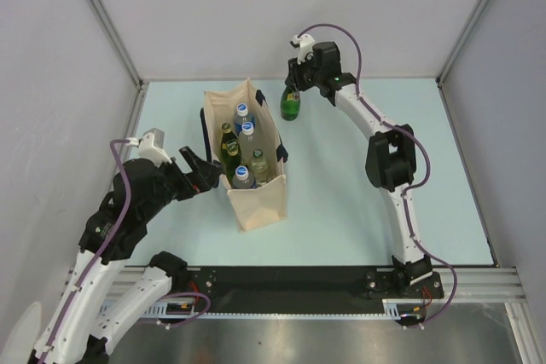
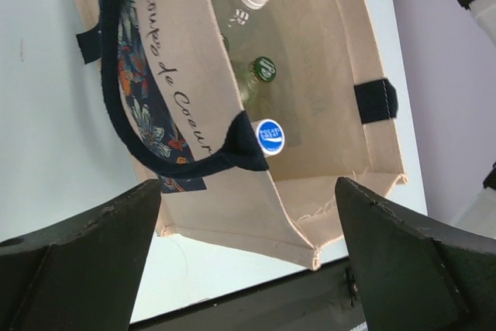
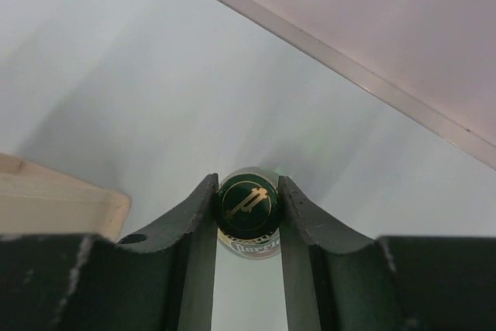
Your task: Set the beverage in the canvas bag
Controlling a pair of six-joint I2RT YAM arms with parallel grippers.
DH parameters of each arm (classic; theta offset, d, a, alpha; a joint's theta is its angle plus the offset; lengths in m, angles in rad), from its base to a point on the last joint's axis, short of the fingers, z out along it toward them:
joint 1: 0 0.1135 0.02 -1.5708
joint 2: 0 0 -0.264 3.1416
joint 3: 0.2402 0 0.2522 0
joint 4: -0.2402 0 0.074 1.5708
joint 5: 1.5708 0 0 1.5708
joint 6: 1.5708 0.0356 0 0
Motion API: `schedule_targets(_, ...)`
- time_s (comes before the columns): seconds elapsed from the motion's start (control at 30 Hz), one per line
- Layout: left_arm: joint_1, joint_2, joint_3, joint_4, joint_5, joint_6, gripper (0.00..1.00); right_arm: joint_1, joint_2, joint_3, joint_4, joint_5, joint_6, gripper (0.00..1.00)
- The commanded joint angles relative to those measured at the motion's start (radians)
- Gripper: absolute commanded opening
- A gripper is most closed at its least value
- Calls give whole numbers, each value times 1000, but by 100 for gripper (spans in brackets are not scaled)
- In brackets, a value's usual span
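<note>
Grasping step: right pincer (image 3: 246,184) clenched on green bottle (image 1: 291,106) cap near far edge of worktop (image 1: 358,202); next probably lift, carry over bag (image 1: 258,202), lower in. Left pincer (image 1: 201,173) released.

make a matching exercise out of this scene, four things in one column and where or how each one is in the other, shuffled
Column one
1. canvas bag
2. green bottle
3. left gripper
4. right gripper

Column two
a. jaws closed on a bottle's cap
b. upright, open at the top, with several bottles inside
c. jaws wide apart with nothing between them, next to the bag
d. outside the bag, on its far side

Pairs: 1-b, 2-d, 3-c, 4-a
</note>
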Motion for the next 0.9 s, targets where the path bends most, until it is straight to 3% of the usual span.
schedule_targets(0.0, 3, -1, 55, 46, 89, 67, 99, -7, -188, -30, 52, -81, -16, 0)
schedule_targets(0.43, 3, 23, 87, 103, 230, 295, 98, -29, -627, -222, -202, -369, -169, 0)
schedule_targets(0.67, 3, 25, 58, 120, 307, 292, 97, 2, -790, -158, -322, -525, -188, 0)
schedule_targets(0.87, 3, -3, 7, 118, 318, 229, 94, 103, -809, -25, -376, -562, -154, 0)
